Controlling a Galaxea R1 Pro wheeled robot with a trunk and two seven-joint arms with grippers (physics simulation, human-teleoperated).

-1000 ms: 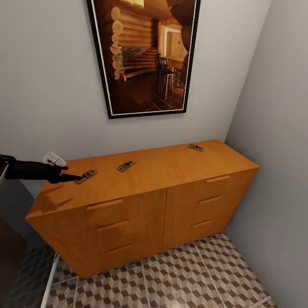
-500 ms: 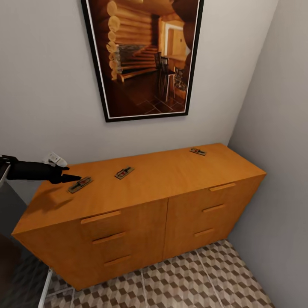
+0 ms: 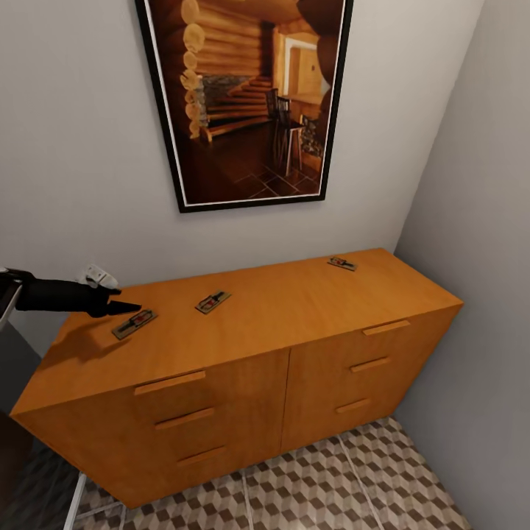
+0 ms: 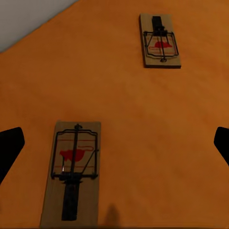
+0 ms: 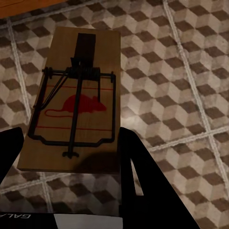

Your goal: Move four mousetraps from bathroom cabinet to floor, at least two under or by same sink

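Since the earlier frame the head camera has shifted; left tool (image 3: 124, 308) unmoved beside the nearest mousetrap (image 3: 134, 324).
Left tool's fingers apart, empty; three traps lie on the cabinet (image 3: 294, 294). Right tool (image 5: 71, 157) clamped on a fourth mousetrap (image 5: 76, 100) above the bathroom floor (image 5: 191, 71). Risk: a shallow pinch may slide the flat board away.

Framed cabin picture (image 3: 246, 99) on plain, perhaps grey, walls (image 3: 81, 162).

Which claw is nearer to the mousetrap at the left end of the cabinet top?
Left. The left claw hovers open just beside that mousetrap on the cabinet. The right claw is over the tiled floor, holding another mousetrap.
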